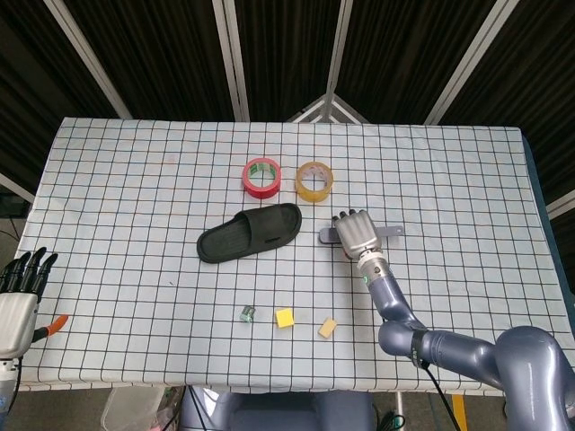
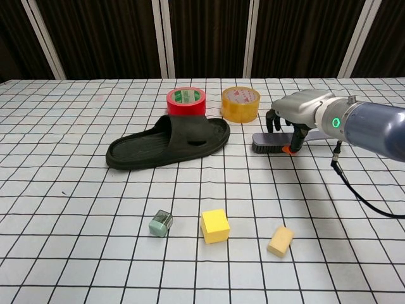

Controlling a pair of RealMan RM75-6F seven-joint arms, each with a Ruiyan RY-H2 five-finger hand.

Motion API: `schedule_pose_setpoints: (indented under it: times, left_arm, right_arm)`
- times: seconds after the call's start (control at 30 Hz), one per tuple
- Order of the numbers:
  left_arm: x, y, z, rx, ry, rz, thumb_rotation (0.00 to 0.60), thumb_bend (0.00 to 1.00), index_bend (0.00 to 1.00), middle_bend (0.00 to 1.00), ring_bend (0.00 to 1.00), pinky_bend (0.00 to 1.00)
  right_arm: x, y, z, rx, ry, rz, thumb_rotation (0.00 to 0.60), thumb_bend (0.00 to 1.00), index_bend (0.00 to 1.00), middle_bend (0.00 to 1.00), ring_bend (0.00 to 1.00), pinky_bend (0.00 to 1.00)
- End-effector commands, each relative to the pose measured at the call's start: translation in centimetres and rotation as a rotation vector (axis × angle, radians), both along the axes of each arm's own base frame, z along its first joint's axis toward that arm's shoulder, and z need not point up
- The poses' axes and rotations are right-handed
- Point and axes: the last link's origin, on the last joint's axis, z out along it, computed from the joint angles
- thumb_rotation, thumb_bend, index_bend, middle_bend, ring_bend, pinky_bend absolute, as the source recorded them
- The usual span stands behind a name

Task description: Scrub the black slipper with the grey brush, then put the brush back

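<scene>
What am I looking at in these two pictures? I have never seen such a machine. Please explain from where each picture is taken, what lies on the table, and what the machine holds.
This is a robot with two arms, each ending in a hand like a person's. One picture looks down from its head, the other looks forward from its chest. On the checked table lie a black slipper, a red tape roll, a yellow tape roll, a grey brush, a yellow cube, a tan block and a small green block. The right hand is over the brush with its fingers curled around the bristled head; whether it grips firmly cannot be seen. The left hand holds nothing, at the table's near left edge.
</scene>
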Motion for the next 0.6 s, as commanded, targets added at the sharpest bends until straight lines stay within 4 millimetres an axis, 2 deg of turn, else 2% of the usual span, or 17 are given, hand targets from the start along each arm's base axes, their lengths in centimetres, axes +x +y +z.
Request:
schedule_pose_setpoints:
  times: [0.03, 0.27, 0.6]
  left_arm:
    - [0.05, -0.02, 0.02, 0.001, 0.0, -0.002, 0.6, 0.03, 0.0, 0.0, 0.0, 0.09]
    - [0.04, -0.03, 0.02, 0.001, 0.002, 0.0, 0.6, 0.03, 0.0, 0.0, 0.0, 0.09]
    - [-0.02, 0.02, 0.02, 0.001, 0.003, 0.004, 0.6, 0.03, 0.0, 0.0, 0.0, 0.09]
  right_arm:
    - [-0.01, -0.03, -0.1, 0.002, 0.0, -0.001, 0.6, 0.4, 0.35, 0.32, 0.3, 0.42]
    - [-0.22, -0.13, -0.44, 0.007, 0.011, -0.004, 0.6, 0.4, 0.38, 0.33, 0.32, 0.43]
    - [-0.34, -0.47, -0.83, -0.002, 0.013, 0.002, 0.6, 0.4, 0.48, 0.42, 0.38, 0.47]
